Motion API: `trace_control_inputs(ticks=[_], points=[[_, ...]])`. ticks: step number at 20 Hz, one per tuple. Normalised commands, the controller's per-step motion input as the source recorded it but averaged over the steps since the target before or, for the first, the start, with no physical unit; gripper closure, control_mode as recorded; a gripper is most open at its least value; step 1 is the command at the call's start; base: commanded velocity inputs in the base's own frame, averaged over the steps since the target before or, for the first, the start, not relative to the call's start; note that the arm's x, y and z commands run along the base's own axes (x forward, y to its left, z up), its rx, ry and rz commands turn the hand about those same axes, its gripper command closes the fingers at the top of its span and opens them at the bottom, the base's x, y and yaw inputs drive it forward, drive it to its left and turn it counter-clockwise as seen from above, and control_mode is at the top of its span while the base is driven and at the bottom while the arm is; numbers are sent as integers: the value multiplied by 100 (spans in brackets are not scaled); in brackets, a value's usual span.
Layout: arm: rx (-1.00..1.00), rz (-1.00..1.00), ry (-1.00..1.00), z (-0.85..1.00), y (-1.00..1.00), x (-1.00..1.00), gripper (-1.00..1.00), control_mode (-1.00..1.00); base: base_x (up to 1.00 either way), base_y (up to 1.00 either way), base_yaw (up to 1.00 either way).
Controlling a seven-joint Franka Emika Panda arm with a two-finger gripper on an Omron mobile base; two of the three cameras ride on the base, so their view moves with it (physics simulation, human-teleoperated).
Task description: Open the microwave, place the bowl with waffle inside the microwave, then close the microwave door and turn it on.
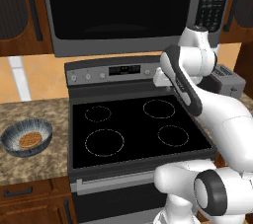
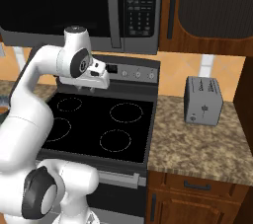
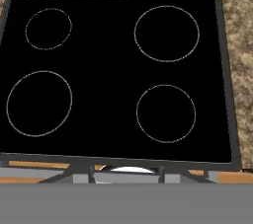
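Observation:
The microwave (image 1: 118,6) hangs above the stove with its microwave door (image 2: 54,1) shut; the vertical grey handle (image 2: 114,11) and the button panel (image 2: 141,6) are on its right. The blue-grey bowl (image 1: 27,136) sits on the counter left of the stove, with the orange-brown waffle (image 1: 30,139) lying in it. My gripper (image 2: 86,89) hovers over the front edge of the stove, pointing down, far right of the bowl and below the microwave. Its short fingers stand slightly apart with nothing between them.
The black stove (image 3: 118,75) with four ring burners lies directly under the hand. A grey toaster (image 2: 202,100) stands on the granite counter (image 2: 197,144) to the right. Wooden cabinets flank the microwave.

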Motion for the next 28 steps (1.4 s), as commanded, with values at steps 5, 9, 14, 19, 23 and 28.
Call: trace_control_inputs(ticks=[5,9,14,19,23,28], points=[[0,-8,-52,23,-27,-18,-100,-100,0,0,0],[0,-7,-100,1,-29,6,-100,-100,0,0,0],[2,-1,-91,49,-5,45,-100,-100,0,0,0],[1,-3,-4,40,0,43,-100,-100,0,0,0],[1,0,0,9,-4,1,-100,-100,0,0,0],[3,0,-3,60,-19,28,-100,-100,0,0,0]])
